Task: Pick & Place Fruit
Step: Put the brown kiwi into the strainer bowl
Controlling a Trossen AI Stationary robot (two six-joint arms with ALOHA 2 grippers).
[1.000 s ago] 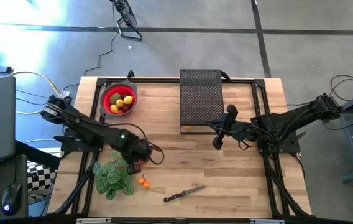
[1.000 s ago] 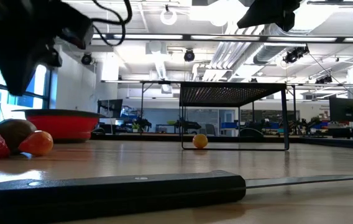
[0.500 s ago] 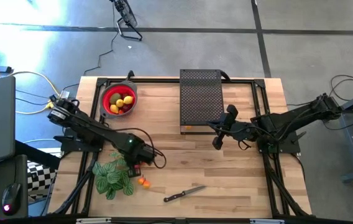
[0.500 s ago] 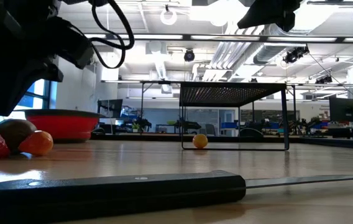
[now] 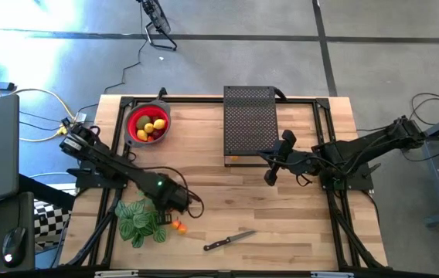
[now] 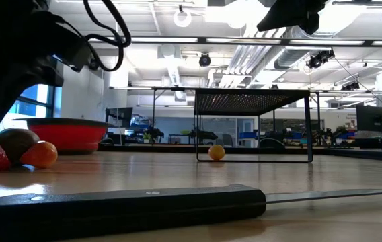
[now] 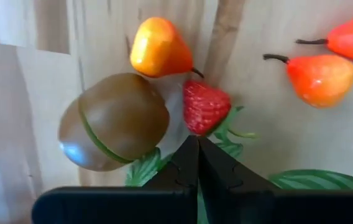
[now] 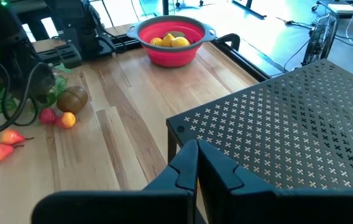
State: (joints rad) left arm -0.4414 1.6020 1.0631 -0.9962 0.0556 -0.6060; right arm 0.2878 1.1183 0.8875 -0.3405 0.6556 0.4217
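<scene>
My left gripper (image 7: pixel 196 142) is shut and hangs above a cluster of fruit beside the green leafy plant (image 5: pixel 140 222). The cluster is a brown kiwi (image 7: pixel 114 121), a red strawberry (image 7: pixel 205 106) and a small orange fruit (image 7: pixel 161 47), with two orange-red pears (image 7: pixel 320 78) a little apart, all lying on the table. In the high view this gripper (image 5: pixel 175 205) is near the table's near-left part. The red bowl (image 5: pixel 149 125) at the far left holds lemons and other fruit. My right gripper (image 5: pixel 271 176) is shut and waits beside the black mesh rack (image 5: pixel 250 123).
A black-handled knife (image 5: pixel 229 241) lies near the near edge, and it fills the foreground of the low view (image 6: pixel 124 208). One small orange fruit (image 6: pixel 216 152) sits under the mesh rack. Bare wood lies between the two arms in the middle of the table.
My left gripper has moved toward the table's near edge and down, a little, staying over the fruit beside the plant. The fruit and my right arm have stayed where they were.
</scene>
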